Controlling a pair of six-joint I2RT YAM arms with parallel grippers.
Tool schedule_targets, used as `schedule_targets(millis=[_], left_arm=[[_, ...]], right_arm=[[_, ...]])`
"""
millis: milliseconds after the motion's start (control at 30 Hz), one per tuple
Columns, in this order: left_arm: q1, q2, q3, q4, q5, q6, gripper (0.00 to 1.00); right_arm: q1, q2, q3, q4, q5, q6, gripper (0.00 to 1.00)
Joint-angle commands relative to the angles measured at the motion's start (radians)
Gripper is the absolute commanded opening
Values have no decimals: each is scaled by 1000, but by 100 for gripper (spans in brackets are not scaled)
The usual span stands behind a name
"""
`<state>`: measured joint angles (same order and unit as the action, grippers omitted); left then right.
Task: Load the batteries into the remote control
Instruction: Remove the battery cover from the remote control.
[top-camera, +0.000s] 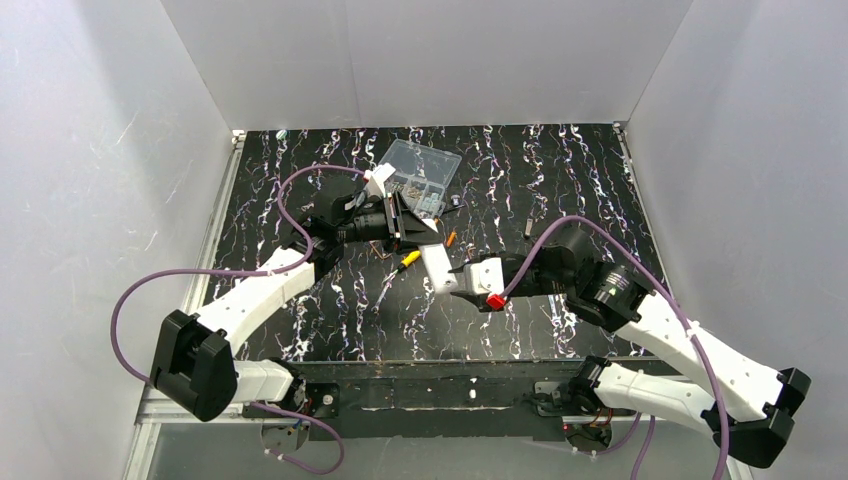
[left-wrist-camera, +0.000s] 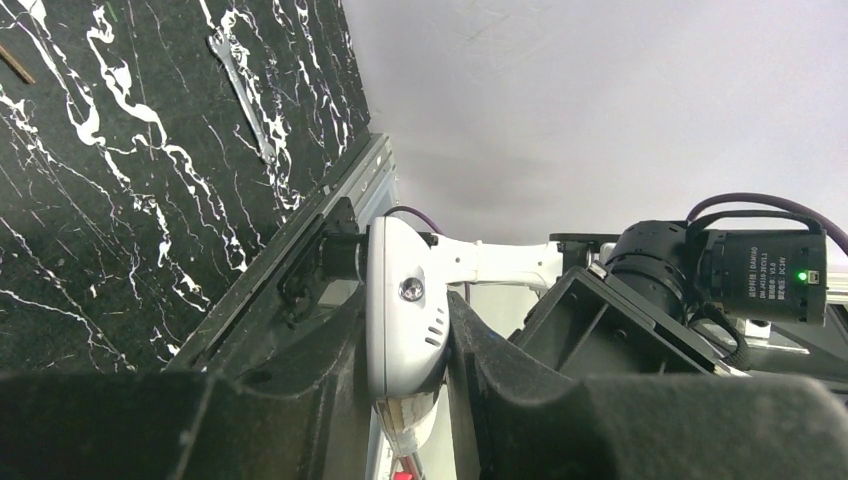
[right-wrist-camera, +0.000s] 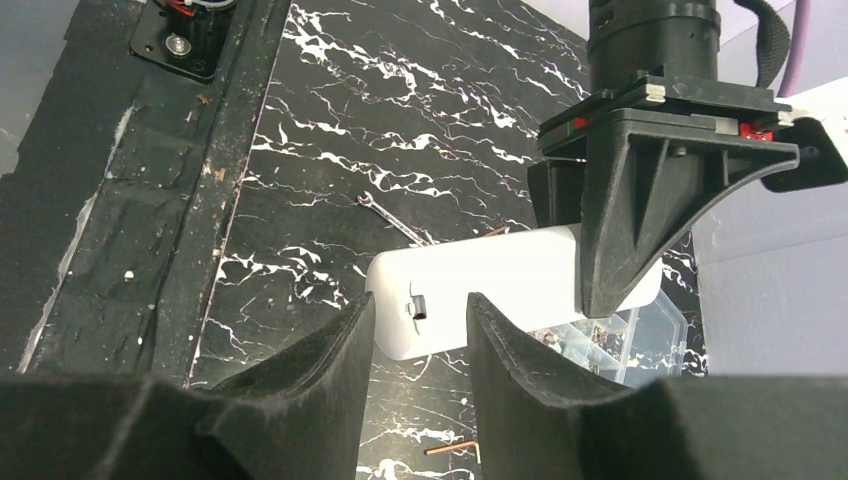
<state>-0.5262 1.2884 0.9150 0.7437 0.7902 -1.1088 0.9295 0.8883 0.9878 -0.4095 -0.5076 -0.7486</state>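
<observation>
Two hands: left hand clamps remote control, right hand parted.

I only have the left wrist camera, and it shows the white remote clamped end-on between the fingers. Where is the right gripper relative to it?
Observer: The right gripper is at the remote control's free end. Its fingers are apart and that end shows in the gap between them.
Operator: Is a battery anywhere in sight?
Observer: In the top view, one small orange cylinder, probably a battery, lies on the table, just right of the left gripper and beyond the remote control.
Operator: Is anything else nearby?
Observer: A yellow-handled screwdriver lies on the table just left of the remote control.
</observation>
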Motion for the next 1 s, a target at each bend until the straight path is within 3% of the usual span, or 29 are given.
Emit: schedule_targets(millis=[0, 967], left_arm=[[2, -35, 46, 57, 69, -9, 0], [2, -50, 27, 88, 87, -26, 0]], right_arm=[[-6, 15, 45, 28, -8, -25, 46], [-31, 39, 38, 74, -33, -31, 43]])
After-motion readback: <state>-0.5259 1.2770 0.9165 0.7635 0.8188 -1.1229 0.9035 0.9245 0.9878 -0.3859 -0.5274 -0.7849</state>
